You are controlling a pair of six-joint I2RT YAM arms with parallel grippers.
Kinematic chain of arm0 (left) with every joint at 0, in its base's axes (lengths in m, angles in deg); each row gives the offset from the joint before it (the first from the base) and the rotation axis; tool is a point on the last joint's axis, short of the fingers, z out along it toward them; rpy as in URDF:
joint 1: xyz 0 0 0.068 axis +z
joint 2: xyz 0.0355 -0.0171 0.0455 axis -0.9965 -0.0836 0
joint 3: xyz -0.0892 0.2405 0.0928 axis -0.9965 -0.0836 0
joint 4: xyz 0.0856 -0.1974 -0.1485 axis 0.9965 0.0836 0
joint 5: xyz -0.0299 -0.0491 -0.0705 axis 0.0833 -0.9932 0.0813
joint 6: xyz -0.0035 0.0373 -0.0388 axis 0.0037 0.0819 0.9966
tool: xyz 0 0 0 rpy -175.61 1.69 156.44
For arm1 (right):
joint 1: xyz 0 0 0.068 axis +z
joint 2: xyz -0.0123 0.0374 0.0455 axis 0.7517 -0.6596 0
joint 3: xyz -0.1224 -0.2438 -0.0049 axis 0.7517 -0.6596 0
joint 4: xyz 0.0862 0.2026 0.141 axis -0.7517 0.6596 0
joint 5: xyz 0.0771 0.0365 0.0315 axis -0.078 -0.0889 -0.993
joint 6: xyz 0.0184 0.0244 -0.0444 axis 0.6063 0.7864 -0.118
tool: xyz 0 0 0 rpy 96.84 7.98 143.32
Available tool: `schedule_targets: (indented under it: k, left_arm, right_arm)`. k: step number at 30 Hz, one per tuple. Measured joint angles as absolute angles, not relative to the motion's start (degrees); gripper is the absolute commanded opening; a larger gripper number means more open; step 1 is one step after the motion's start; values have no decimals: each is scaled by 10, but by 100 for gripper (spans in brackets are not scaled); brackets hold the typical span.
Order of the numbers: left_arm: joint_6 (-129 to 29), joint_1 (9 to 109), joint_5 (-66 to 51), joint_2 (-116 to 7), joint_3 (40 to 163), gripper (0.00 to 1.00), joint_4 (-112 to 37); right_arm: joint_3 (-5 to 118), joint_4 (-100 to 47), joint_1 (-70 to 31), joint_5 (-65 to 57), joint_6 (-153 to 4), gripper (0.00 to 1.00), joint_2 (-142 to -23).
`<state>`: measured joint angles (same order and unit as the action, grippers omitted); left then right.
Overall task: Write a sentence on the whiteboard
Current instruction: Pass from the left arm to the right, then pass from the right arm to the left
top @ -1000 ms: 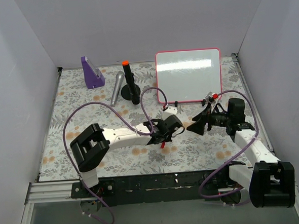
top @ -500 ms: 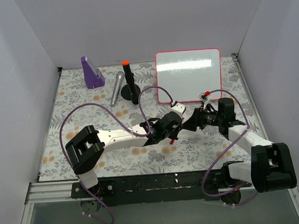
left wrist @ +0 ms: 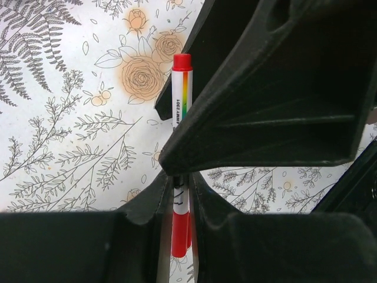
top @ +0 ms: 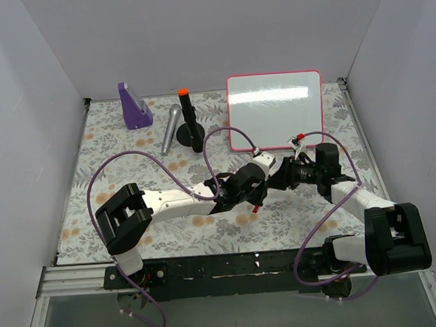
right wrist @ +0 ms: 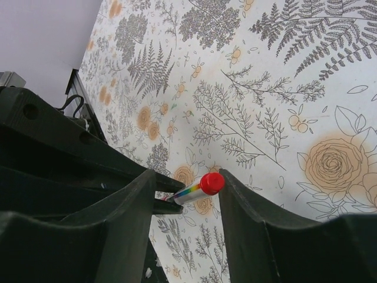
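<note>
The whiteboard (top: 275,109) stands at the back right, pink-framed and blank; no sentence shows on it. My left gripper (top: 251,190) (left wrist: 181,188) is shut on a white marker (left wrist: 182,88) with a rainbow stripe and red ends, held over the floral mat. My right gripper (top: 280,179) (right wrist: 187,184) faces it from the right. Its jaws straddle the marker's white barrel and stand a little apart. In the left wrist view the right gripper's black fingers (left wrist: 277,88) cover the marker's middle.
A purple stand (top: 134,106), a silver cylinder (top: 171,128) and a black pen with an orange tip on a round base (top: 189,121) sit at the back left. Purple cables (top: 129,165) loop over the floral mat (top: 117,207). Grey walls close three sides.
My right gripper has moved left to meet the left one and its jaws have narrowed around the marker's barrel. The left gripper shifted right with the marker still in it.
</note>
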<state>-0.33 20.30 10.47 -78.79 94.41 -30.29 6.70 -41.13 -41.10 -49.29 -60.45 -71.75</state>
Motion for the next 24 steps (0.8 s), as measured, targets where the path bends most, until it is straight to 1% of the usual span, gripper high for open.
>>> schedule_targets:
  k: [1, 2, 4, 5, 7, 8, 10, 11, 13, 14, 15, 16, 17, 21, 24]
  left_arm:
    - [-4, 203, 103, -788, 944, 0, -305]
    - [-5, 203, 102, -788, 943, 0, -307]
    - [-6, 203, 101, -788, 943, 0, -310]
    - [-7, 203, 100, -788, 943, 0, -310]
    - [-8, 203, 100, -788, 943, 0, -311]
    - [-9, 203, 100, -788, 943, 9, -311]
    - [-10, 203, 102, -787, 942, 20, -310]
    - [-10, 203, 102, -787, 942, 37, -311]
    - [-12, 203, 105, -786, 942, 63, -313]
    - [-9, 203, 107, -784, 940, 73, -313]
    - [-10, 203, 109, -781, 938, 88, -313]
    - [-7, 203, 112, -774, 933, 96, -313]
    - [-2, 203, 116, -764, 925, 98, -314]
    - [8, 205, 117, -704, 876, 98, -324]
    - [13, 213, 87, -642, 814, 98, -346]
  right_arm:
    - [67, -413, -411, -493, -604, 48, -718]
    - [67, -415, -411, -494, -604, 40, -720]
    - [68, -420, -411, -495, -604, 29, -723]
    - [69, -421, -411, -494, -603, 19, -725]
    - [69, -423, -412, -498, -598, 10, -725]
    - [70, -426, -411, -505, -595, 3, -725]
    - [70, -428, -411, -506, -596, 1, -726]
    - [70, -429, -411, -509, -596, 1, -726]
    - [71, -430, -411, -510, -597, 1, -726]
    - [71, -431, -411, -510, -599, 1, -726]
    - [71, -431, -412, -510, -599, 1, -725]
    - [71, -431, -413, -510, -600, 1, -724]
    - [71, -431, -415, -511, -600, 1, -722]
    - [71, -433, -435, -520, -598, 1, -709]
    - [71, -444, -450, -527, -589, 1, -700]
